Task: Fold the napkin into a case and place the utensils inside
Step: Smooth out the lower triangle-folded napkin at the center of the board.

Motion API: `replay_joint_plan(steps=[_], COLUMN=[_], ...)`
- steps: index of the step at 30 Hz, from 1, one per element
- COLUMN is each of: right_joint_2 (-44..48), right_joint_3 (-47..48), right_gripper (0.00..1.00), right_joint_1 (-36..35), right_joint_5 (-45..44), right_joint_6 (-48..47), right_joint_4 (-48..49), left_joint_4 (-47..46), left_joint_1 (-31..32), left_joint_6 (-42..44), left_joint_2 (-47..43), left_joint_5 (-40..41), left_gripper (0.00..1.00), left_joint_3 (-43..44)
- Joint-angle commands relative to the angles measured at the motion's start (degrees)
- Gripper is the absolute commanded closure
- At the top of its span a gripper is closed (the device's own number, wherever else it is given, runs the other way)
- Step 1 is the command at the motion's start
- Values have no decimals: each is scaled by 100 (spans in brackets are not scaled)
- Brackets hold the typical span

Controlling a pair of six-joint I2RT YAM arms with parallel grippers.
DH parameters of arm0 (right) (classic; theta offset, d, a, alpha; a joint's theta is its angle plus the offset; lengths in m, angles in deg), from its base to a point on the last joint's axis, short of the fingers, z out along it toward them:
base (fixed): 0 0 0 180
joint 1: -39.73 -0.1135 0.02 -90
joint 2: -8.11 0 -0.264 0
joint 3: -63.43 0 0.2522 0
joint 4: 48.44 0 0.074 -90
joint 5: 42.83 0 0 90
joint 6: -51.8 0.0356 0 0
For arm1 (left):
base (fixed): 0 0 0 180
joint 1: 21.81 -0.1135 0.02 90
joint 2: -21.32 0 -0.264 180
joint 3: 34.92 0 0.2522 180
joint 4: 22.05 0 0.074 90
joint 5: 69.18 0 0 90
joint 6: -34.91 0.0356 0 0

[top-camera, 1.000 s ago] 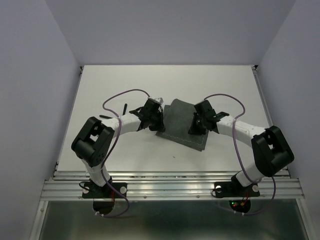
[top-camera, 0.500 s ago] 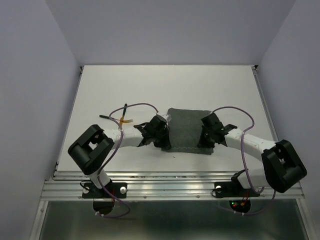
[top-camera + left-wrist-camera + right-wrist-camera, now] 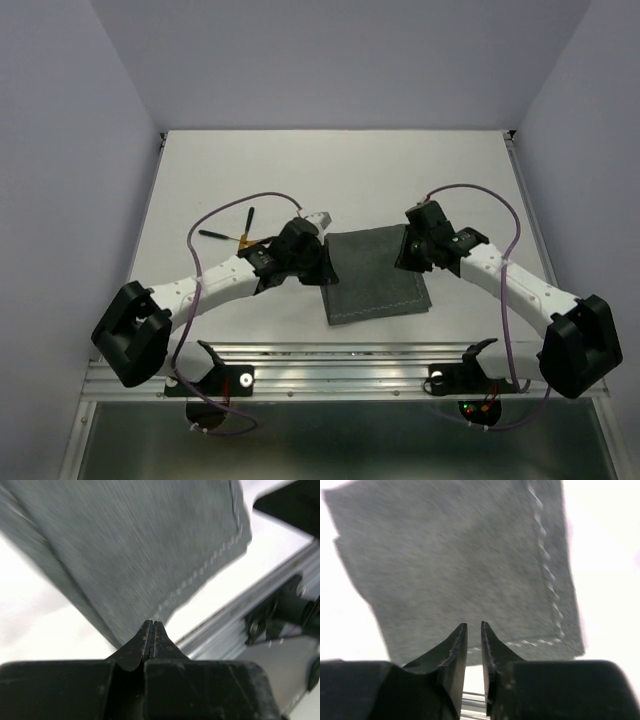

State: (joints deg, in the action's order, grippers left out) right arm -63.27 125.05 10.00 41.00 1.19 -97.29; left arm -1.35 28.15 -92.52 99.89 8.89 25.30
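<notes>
So the napkin (image 3: 378,275) is lying flat on the table (image 3: 250,170), and there's a second layer peeking out along one edge in the left wrist view, so I'd guess it's folded over once. Both arms hover over the napkin, one on each side, which makes sense if they're laying the cloth down square. The left gripper (image 3: 152,627) has its fingers pressed tight together right at the napkin's stitched edge, and I can't see any cloth pinched between them. The right gripper (image 3: 474,630) has a narrow gap with nothing in it, so it looks released, with the napkin spread just ahead of its tips. The utensils (image 3: 240,237) are off to the napkin's left, beyond the left gripper, not in any case yet.
</notes>
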Motion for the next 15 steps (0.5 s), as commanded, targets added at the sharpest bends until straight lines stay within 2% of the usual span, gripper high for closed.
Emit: replay_joint_plan(steps=[1,3,7,15], right_joint_2=[-332,-639,-1290,-2828], right_joint_3=[654,1014,1691,3053], right_gripper=[75,73,67,64], right_joint_1=[-94,-155,-549,-1139], right_joint_5=[81,90,2,-270], right_joint_6=[-213,-204,-169,-178], right_joint_4=[222,309,494,407], left_joint_4=[168,141,-60,-334], left_joint_1=[-819,-1205,-1575,-1919], left_joint_6=[315,394,395,456], left_joint_2=[-307,-185,246,1231], left_joint_5=[24,23,24,-144], left_gripper=[100,100,100,100], left_joint_3=[206,267,460,750])
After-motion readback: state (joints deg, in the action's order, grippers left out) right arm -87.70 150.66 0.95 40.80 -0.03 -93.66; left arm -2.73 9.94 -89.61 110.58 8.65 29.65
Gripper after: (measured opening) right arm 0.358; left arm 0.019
